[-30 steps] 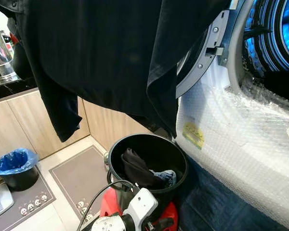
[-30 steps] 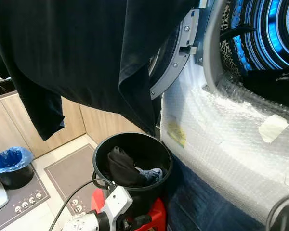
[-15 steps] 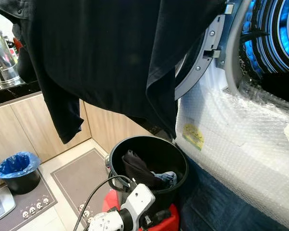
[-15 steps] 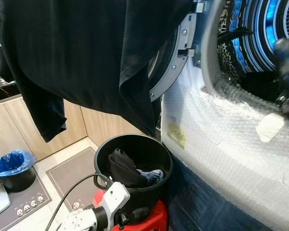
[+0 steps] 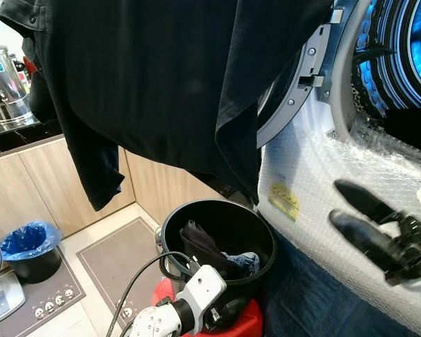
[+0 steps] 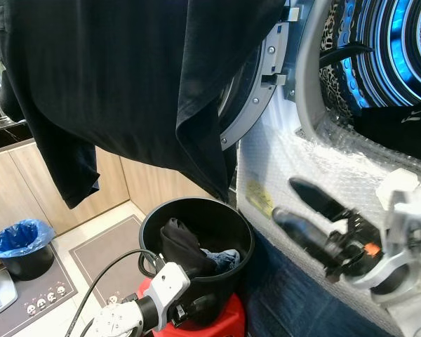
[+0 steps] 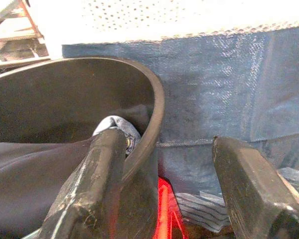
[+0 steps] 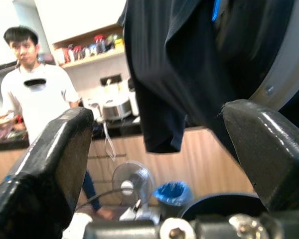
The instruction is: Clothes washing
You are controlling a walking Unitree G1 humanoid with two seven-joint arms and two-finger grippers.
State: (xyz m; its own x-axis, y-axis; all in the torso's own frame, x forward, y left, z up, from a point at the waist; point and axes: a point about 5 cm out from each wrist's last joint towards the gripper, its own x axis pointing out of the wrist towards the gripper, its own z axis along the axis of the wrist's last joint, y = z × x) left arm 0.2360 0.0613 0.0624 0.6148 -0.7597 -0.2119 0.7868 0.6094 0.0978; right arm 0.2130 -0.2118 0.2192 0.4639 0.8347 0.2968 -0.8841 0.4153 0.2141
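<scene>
My left gripper (image 7: pixel 162 164) is just outside the black bucket (image 5: pixel 217 217), fingers apart. My right gripper (image 6: pixel 295 203) is hovering spread before the washing machine (image 5: pixel 351 203). Black shirt (image 5: pixel 168 77) is hanging over its door.

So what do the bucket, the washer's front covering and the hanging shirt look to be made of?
Bucket: smooth black plastic, judging by its faint sheen and thin rolled rim. Washer front: wrapped in clear bubble wrap, whose small bubbles catch the light; the panel beneath is hidden. Shirt: soft, matte black fabric, probably knit, since it drapes in loose folds.
</scene>
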